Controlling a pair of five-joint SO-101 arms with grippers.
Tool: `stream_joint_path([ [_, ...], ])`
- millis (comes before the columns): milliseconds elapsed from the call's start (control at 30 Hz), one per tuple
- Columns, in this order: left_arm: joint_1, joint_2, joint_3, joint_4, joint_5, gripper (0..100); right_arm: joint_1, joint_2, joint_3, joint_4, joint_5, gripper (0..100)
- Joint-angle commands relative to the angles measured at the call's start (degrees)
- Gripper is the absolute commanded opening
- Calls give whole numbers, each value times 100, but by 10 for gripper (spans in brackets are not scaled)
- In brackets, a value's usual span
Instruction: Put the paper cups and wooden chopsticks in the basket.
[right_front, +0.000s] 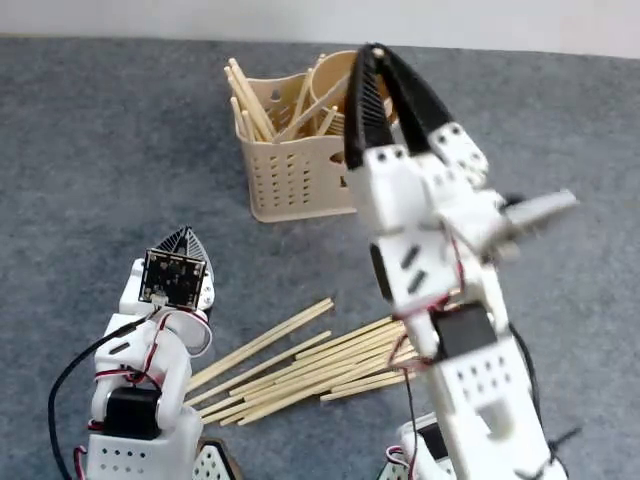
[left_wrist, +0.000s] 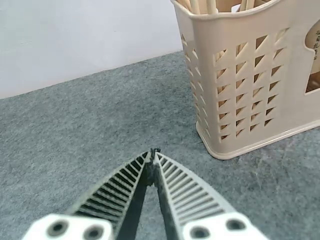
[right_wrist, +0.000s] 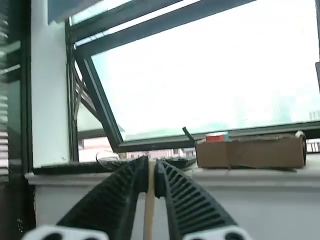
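Loose chopsticks (right_front: 300, 365) lie heaped on the grey mat (right_front: 100, 150) between the arms. The left gripper (left_wrist: 152, 155) is pinched together, empty, low over the mat near the basket (right_front: 290, 175). Raised above the basket, the right gripper (right_wrist: 150, 167) clamps a single stick (right_wrist: 148, 215)

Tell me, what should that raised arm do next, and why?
Probably lower the right gripper toward the opening of the basket before letting go. It is shut on a chopstick, and in the high view its tips sit above the basket, so a short descent should keep the stick from bouncing out. The loose chopsticks nearer the arms remain to be picked up.
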Motion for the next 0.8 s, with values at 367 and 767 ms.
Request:
stream_joint_path([
  [367,-31,-31,-31,-114,-53,13,-13,1393,-1525,-145,79,4],
  [767,-22,-31,-31,-114,-53,13,-13,1692,-2176,-110,79,4],
])
